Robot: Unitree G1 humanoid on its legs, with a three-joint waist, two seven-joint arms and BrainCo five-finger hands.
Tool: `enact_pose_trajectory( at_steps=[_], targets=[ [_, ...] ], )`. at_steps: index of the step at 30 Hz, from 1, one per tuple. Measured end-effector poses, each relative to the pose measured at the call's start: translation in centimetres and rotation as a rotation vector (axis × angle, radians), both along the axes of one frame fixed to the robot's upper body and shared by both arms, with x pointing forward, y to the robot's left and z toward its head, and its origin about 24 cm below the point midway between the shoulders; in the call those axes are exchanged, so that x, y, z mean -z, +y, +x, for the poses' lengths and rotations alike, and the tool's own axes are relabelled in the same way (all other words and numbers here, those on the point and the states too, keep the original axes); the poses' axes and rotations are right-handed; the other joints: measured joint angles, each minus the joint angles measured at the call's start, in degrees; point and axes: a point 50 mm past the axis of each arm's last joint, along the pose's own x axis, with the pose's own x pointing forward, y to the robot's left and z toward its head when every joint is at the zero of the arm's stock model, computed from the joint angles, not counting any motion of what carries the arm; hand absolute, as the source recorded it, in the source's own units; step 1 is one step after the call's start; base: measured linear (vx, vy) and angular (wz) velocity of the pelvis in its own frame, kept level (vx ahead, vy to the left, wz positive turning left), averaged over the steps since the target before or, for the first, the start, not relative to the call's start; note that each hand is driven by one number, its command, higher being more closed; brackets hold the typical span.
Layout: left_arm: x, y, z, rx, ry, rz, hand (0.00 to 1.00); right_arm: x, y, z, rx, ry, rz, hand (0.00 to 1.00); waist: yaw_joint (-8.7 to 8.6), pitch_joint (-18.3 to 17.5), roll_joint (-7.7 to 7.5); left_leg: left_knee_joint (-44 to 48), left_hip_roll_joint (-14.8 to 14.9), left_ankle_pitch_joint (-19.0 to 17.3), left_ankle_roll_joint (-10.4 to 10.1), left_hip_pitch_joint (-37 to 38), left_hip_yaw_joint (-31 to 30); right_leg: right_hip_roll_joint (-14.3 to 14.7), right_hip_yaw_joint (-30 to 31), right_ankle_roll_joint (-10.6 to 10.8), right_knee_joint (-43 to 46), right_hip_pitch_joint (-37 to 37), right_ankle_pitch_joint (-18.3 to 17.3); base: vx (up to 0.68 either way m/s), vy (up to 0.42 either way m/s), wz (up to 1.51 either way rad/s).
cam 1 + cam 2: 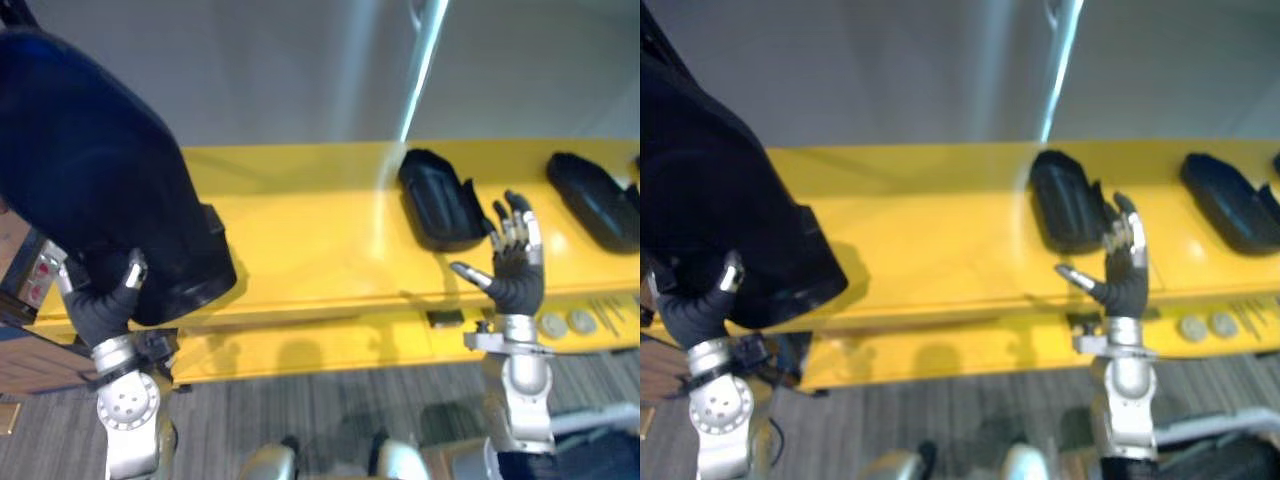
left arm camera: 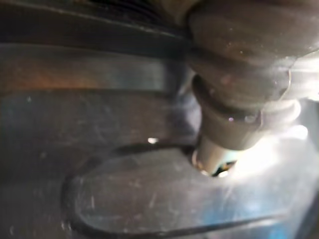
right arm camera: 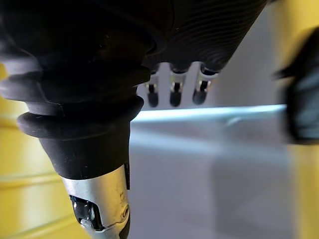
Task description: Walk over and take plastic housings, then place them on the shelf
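At nine o'clock, my left hand clamps its thumb on one big black housing. At four, my right hand stands upright, spread wide and empty. Two more lie on the yellow shelf: middle housing, right housing.

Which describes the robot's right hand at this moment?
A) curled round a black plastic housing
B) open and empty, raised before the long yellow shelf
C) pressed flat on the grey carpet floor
B: the right hand shows straight, spread fingers holding nothing, raised before the long yellow shelf; the large black plastic housing is held by the left hand, thumb on its face.
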Motion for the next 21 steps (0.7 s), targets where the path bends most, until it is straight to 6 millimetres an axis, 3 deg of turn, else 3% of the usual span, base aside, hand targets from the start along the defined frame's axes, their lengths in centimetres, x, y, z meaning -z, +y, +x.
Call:
enact_pose_trajectory(
  at_steps=[2, 4, 10, 12, 17, 18, 21],
  targets=[
    [0.0, -0.1, 0.0, 0.007, -0.003, -0.005, 1.0, -2.2, -0.1, 0.1, 0.041, -0.09, 0.003, 0.0, 0.57, -0.6, 1.05, -2.9, 1.8, 1.0, -1.5, 2.0, 1.1, 1.4, -1.3, -0.2, -1.4, 1.6, 0.1, 0.12, -0.156, 0.19],
    [-0.3, -0.5, -0.1, 0.024, -0.021, -0.01, 1.0, -2.9, -0.7, -0.4, 0.12, -0.123, 0.015, 0.0, -0.01, -0.7, 1.08, -4.3, 2.1, 1.9, -1.1, 2.8, 3.1, 1.2, -2.8, -0.4, -2.5, 3.1, 0.0, 0.07, -0.061, 0.33],
    [-1.1, -0.9, 0.6, 0.12, 0.005, 0.064, 1.0, -3.0, -5.1, -4.2, 0.444, -0.163, 0.085, 0.0, -1.31, -1.2, 0.53, -7.6, 0.5, 3.7, 0.7, 3.7, 7.0, -1.3, -4.8, -0.4, -3.9, 5.0, 0.0, 0.01, 0.047, 0.19],
    [-1.4, -0.6, 1.3, 0.181, 0.062, 0.128, 1.0, -2.5, -6.6, -5.4, 0.529, -0.15, 0.113, 0.0, -3.46, -1.7, -0.02, -8.7, 2.0, 4.5, 0.9, 3.9, 13.9, -2.1, -5.1, -0.2, -3.9, 4.9, 0.1, -0.02, 0.054, 0.14],
    [-1.1, 0.6, 4.9, 0.26, 0.188, 0.145, 1.0, -0.2, -7.6, -6.6, 0.588, -0.044, 0.2, 0.0, -5.28, -2.7, 0.02, -11.2, 1.4, 5.5, 0.7, 6.1, 18.5, -2.8, -1.7, 0.7, -4.1, 3.8, 0.7, 0.0, 0.055, -0.35],
    [-0.6, 1.2, 6.3, 0.263, 0.241, 0.118, 1.0, 0.9, -7.9, -6.8, 0.597, 0.001, 0.243, 0.0, -6.37, -2.7, 0.13, -12.2, 1.2, 6.0, 0.5, 7.2, 19.9, -2.7, -0.2, 1.0, -4.1, 3.5, 0.8, 0.02, 0.033, -0.39],
    [0.4, 1.9, 8.3, 0.292, 0.318, 0.01, 1.0, 2.7, -8.7, -7.6, 0.587, 0.062, 0.35, 0.0, -8.79, -2.8, 0.66, -13.4, 1.2, 6.1, 0.5, 8.8, 22.8, -2.6, 2.4, 1.4, -4.1, 2.8, 1.1, 0.03, 0.04, -0.47]
  ],
)
